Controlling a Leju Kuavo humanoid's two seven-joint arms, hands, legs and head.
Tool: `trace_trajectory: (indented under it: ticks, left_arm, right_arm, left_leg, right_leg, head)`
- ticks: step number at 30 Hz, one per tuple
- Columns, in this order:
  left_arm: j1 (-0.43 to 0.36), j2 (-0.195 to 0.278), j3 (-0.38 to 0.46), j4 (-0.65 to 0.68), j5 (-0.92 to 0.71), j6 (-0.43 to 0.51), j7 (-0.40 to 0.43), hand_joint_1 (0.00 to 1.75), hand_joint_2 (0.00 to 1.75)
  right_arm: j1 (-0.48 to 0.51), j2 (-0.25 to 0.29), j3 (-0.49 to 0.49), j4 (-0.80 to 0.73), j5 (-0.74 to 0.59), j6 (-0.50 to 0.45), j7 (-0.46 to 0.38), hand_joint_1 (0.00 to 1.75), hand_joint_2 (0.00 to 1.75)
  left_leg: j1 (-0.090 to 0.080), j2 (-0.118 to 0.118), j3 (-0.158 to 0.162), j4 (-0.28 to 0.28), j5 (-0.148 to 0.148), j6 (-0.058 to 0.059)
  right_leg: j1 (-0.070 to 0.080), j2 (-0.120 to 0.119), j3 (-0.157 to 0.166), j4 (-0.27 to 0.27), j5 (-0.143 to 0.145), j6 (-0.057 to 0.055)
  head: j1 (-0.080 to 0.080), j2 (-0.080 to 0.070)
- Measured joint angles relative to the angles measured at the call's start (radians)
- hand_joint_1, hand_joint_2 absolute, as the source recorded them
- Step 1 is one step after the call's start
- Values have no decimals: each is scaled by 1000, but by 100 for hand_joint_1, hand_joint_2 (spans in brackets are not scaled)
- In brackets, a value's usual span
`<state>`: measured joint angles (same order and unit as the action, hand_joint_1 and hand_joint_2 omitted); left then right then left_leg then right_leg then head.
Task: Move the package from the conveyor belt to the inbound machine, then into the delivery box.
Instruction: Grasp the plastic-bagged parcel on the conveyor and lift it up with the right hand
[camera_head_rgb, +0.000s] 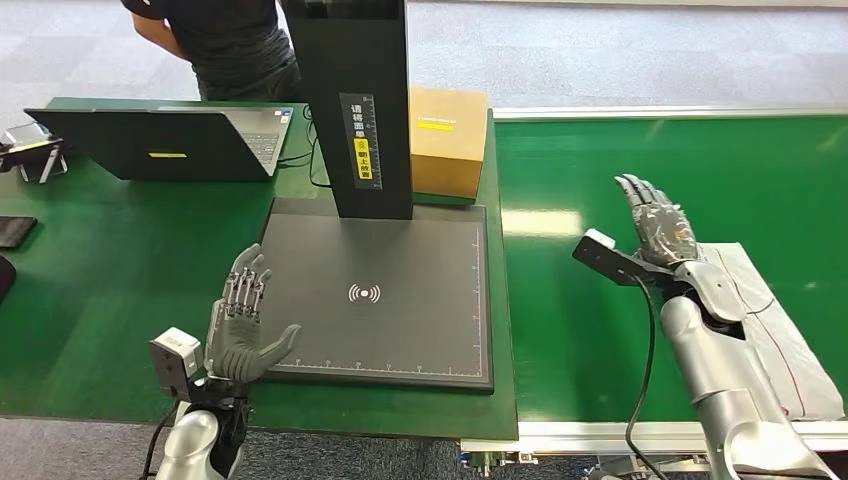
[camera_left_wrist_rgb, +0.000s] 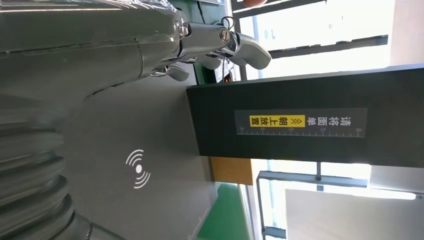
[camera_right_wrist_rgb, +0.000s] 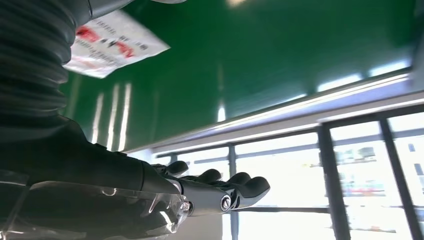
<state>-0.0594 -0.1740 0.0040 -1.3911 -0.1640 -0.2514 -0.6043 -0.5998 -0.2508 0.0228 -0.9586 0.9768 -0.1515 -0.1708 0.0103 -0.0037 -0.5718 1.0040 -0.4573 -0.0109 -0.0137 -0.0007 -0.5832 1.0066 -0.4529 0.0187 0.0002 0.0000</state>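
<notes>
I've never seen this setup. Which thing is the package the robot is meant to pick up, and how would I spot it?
Look at the green conveyor belt on the right side of the head view. Near its front edge, partly under the robot's right arm, lies the package: a flat, pale grey soft mailer bag. Unlike the upright brown cardboard box behind the black scanner column, it lies limp and flat.

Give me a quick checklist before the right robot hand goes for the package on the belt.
1. Right robot hand empty, fingers apart: ok.
2. Left robot hand empty: ok.
3. Package lying on the conveyor belt: ok, though the right arm covers part of it.
4. Scan plate of the inbound machine free of items: ok.
5. Left robot hand off the scan plate: not ok, it sits over the plate's edge.
6. Delivery box open: cannot tell.
</notes>
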Motion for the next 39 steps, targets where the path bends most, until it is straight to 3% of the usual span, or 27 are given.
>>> trace_trajectory:
  ticks: [7,15,25,38,39]
  left_arm:
    - [14,-1,8,-4,0,1,1,0,175]
    - [33,-2,12,-11,3,6,3,0,175]
    - [36,-6,16,-11,-1,6,3,0,175]
    - [11,-14,15,4,-17,-5,3,0,175]
    - [8,-15,15,7,-18,-6,3,0,175]
  right_arm:
    - [-13,-57,-35,146,33,-119,127,0,175]
    - [162,-57,-149,102,-48,-161,127,0,175]
    - [393,4,-360,-38,-75,-147,137,0,175]
    - [414,45,-570,0,-15,-59,195,0,175]
    - [413,47,-582,4,-13,-40,198,6,175]
  left_leg:
    - [0,0,0,0,0,0]
    - [0,-1,0,-1,0,0]
    - [0,-4,0,-1,0,0]
    - [0,-3,0,-1,0,0]
    - [0,-3,0,-1,0,0]
  right_leg:
    - [0,0,0,0,0,0]
    - [0,-1,0,0,-1,0]
    - [0,-3,0,0,-1,0]
    - [-1,-3,0,-1,-1,0]
    - [0,-3,0,-1,-1,0]
  head:
    - [0,0]
    - [0,0]
    - [0,0]
    - [0,0]
    - [0,0]
